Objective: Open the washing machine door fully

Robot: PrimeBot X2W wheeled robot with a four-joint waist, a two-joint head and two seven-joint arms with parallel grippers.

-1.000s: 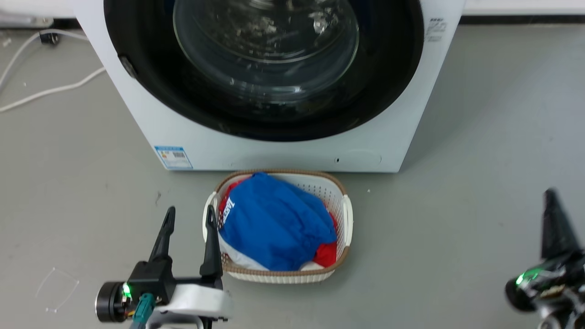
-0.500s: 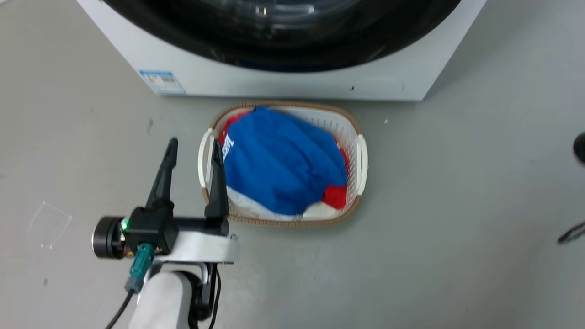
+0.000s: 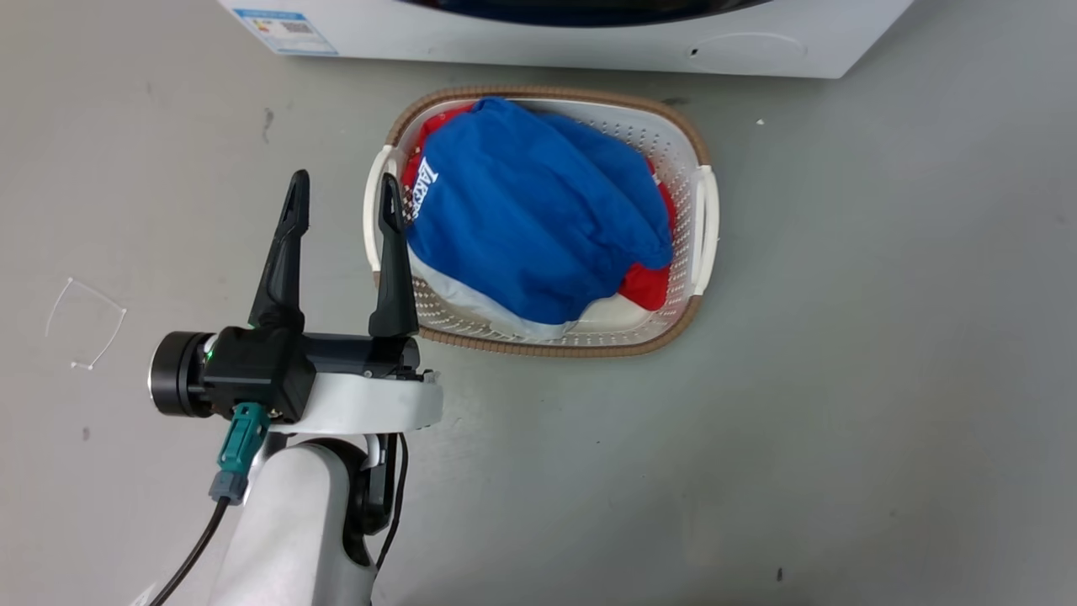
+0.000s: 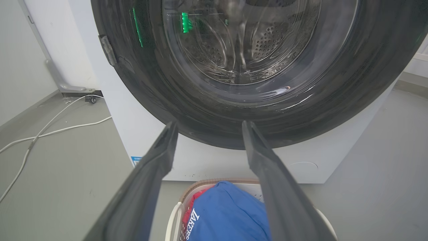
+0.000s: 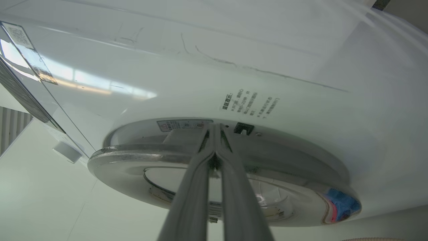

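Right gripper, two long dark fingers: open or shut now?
Shut: the right gripper, in its wrist view, has both long fingers pressed together, with no gap at the tips.

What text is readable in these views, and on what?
"LAKERS": white letters on the blue fabric garment in the white woven-rim laundry basket.
Small blue sticker on the white boxy washing machine: too small to read.
Printed lines on its front panel: Chinese characters, too blurred.
Small rectangular label beside the large round glossy black door: too small.
Code sticker near the panel's edge: unreadable.
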